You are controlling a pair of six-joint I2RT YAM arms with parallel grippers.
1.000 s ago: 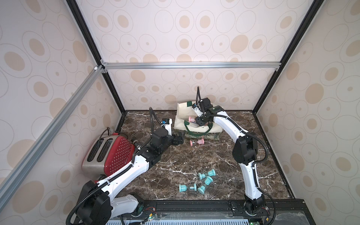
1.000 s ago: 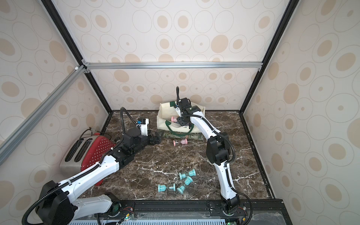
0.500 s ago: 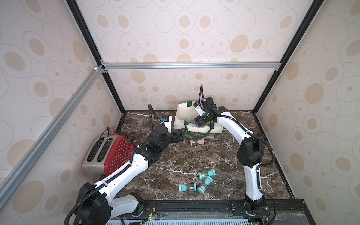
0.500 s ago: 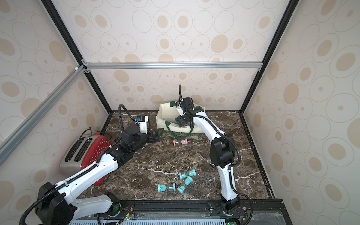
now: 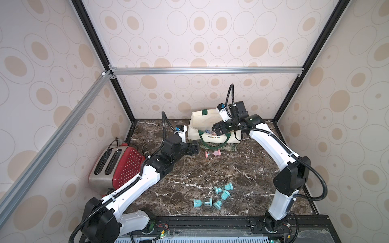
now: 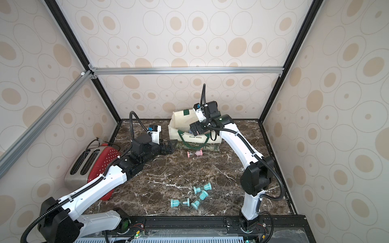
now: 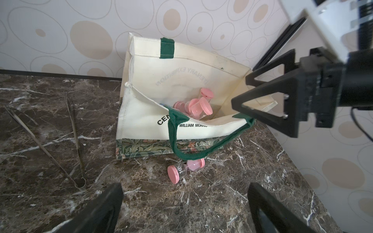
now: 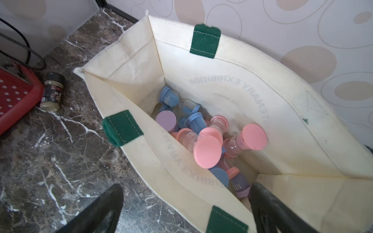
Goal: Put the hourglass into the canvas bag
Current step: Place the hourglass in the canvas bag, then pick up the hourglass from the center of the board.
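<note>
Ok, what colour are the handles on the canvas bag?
The handles are dark green; clearest in the left wrist view.

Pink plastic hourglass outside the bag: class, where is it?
In both top views the hourglass lies sideways on the marble table, just in front of the cream canvas bag's floral base.

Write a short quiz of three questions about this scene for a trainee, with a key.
1. True or false: the right gripper grips a pink hourglass.
2. Where does the pink hourglass outside the canvas bag lie? A: on the toaster. B: on the table, in front of the bag. C: among the teal hourglasses.
3. What colour are the bag's handles?
Key: 1 false, its jaws stand open and empty above the bag's mouth. 2 B. 3 dark green.
</note>
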